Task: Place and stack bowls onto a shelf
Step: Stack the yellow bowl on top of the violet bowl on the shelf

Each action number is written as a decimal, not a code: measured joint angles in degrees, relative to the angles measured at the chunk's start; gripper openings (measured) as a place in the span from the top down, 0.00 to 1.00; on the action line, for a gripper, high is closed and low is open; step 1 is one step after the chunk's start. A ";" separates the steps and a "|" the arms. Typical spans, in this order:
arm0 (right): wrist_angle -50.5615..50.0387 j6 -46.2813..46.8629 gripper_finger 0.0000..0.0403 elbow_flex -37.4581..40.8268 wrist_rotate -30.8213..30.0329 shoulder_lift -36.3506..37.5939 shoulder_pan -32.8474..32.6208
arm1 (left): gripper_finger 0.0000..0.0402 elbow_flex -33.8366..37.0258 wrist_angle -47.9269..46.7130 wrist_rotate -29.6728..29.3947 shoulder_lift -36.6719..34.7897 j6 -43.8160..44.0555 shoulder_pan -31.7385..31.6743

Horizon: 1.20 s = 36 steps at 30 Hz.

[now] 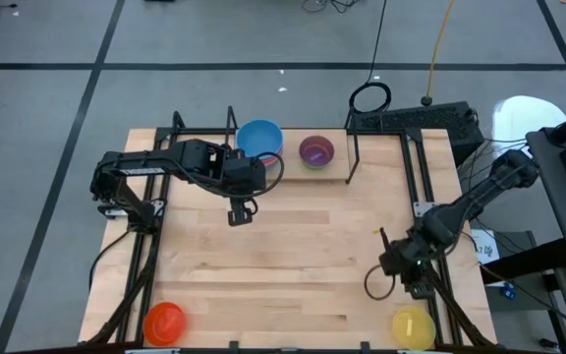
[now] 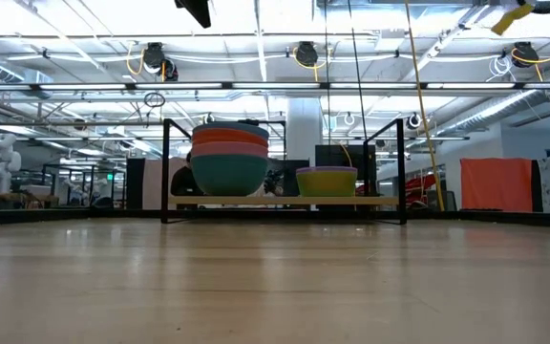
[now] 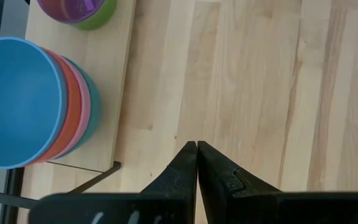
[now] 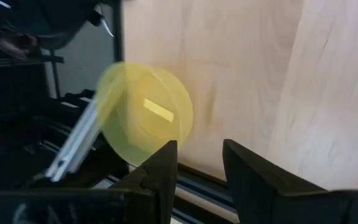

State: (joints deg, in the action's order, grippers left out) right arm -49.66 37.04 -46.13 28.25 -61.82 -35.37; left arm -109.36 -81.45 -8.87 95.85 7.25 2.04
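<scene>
On the shelf (image 2: 285,201) at the table's far side stands a stack of bowls with a blue one (image 1: 259,140) on top, then orange, pink and teal (image 3: 73,106). Beside it a purple bowl (image 1: 316,151) sits in a green one (image 3: 101,18). A yellow bowl (image 1: 412,326) rests upright at the near right corner, and a red bowl (image 1: 163,323) at the near left. My left gripper (image 1: 239,211) hangs shut over the table just in front of the shelf. My right gripper (image 4: 199,148) stands open, slanting down, short of the yellow bowl (image 4: 145,115), with nothing between its fingers.
Black rod uprights (image 2: 165,167) frame the shelf. Black rails (image 1: 136,265) run along the table's left and right edges, close to both near bowls. A power strip (image 1: 411,120) and cables lie behind the table. Bare wood (image 1: 293,256) spans the middle.
</scene>
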 joint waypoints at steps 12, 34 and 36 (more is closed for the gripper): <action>8.30 10.00 0.70 4.61 -5.77 -4.68 -11.16 | 0.95 0.00 0.00 -0.01 0.00 0.81 0.00; 23.08 12.92 0.70 5.92 -10.40 -14.20 -18.30 | 0.95 0.00 0.00 1.06 0.00 0.67 3.74; 23.42 12.76 0.70 5.92 -10.43 -15.14 -18.44 | 0.95 0.00 0.02 1.06 0.00 0.72 4.23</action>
State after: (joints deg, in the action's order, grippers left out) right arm -26.24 49.80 -40.21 17.82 -76.96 -53.81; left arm -109.36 -81.43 -7.81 95.85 7.97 6.28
